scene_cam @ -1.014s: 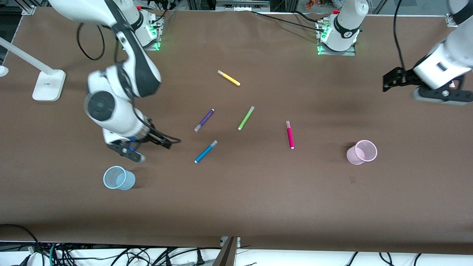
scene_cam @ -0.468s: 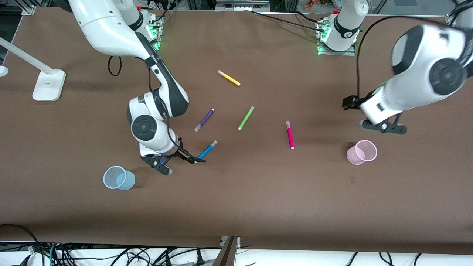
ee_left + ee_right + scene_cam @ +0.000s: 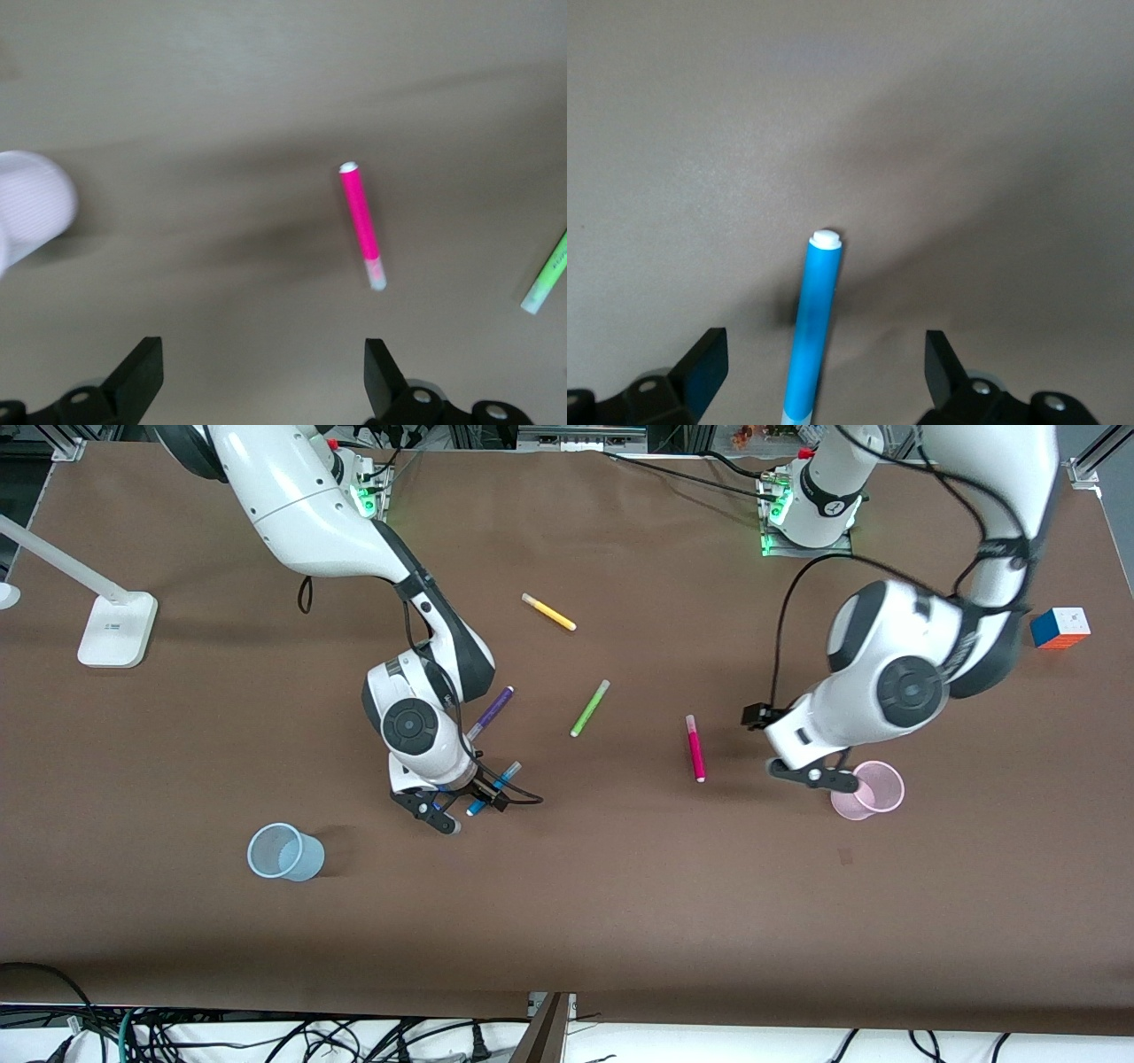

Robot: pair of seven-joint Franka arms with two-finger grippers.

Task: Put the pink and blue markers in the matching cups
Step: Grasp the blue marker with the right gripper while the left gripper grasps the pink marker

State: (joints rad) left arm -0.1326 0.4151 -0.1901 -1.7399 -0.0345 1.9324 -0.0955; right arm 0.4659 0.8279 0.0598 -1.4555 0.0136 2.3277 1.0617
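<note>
Right gripper (image 3: 461, 808) spread wide over blue marker (image 3: 493, 788) lying on surface (image 3: 567, 886). Left gripper (image 3: 797, 766) wide open between pink marker (image 3: 695, 748) and pink cup (image 3: 866, 790). Blue cup (image 3: 285, 852) toward right arm's end. No readable labels.

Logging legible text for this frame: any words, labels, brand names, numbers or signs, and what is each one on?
None can be read.
White lamp base: small dark marking, too small to read.
Left arm's base: round dark mark, not legible.
Green marker: dark print on the barrel, blurred.
Blue marker, pink marker, pink cup, blue cup and colour cube: no visible text.
</note>
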